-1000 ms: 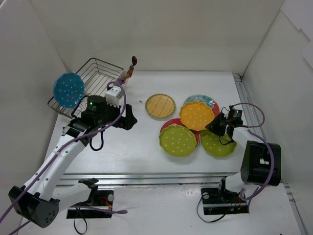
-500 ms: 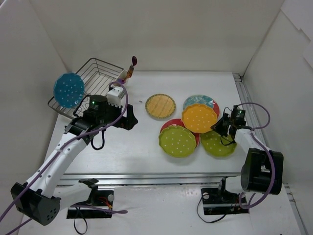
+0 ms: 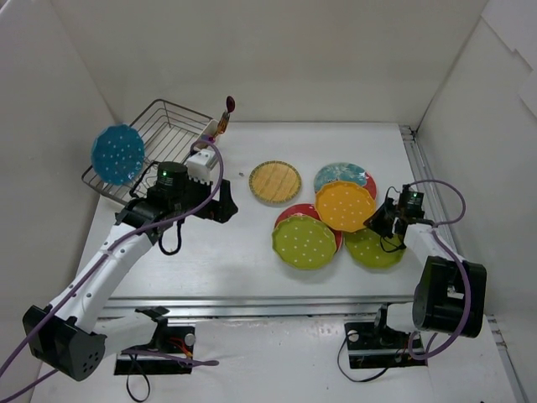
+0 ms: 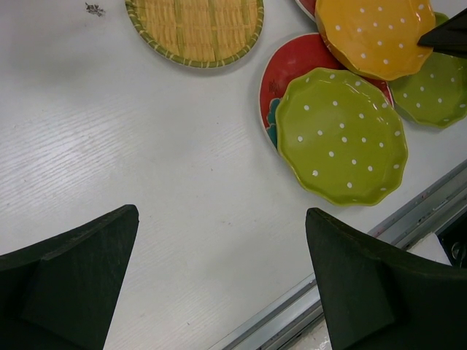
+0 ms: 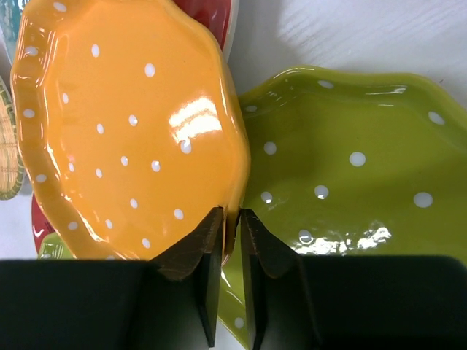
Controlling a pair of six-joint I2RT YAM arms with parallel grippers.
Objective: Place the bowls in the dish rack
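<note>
My right gripper (image 3: pixel 380 220) (image 5: pixel 231 219) is shut on the rim of the orange dotted bowl (image 3: pixel 344 205) (image 5: pixel 124 131), held over a green dotted bowl (image 3: pixel 372 248) (image 5: pixel 343 168). My left gripper (image 3: pixel 225 203) (image 4: pixel 222 240) is open and empty above bare table, left of the pile. A second green bowl (image 3: pixel 305 242) (image 4: pixel 339 135) lies on a red-and-teal bowl (image 3: pixel 294 212) (image 4: pixel 288 69). Another red-and-teal bowl (image 3: pixel 338 175) lies behind the orange one. The tan woven bowl (image 3: pixel 275 181) (image 4: pixel 193 29) lies alone. The blue dotted bowl (image 3: pixel 117 154) stands on edge in the wire dish rack (image 3: pixel 164 134).
A white utensil cup (image 3: pixel 201 159) with a utensil (image 3: pixel 226 113) sits on the rack's far right corner. White walls close in on left, back and right. A metal rail (image 3: pixel 277 306) runs along the table's front edge.
My right gripper has shifted right and toward the front with the orange bowl, which is still over the pile. My left arm has moved slightly right.
</note>
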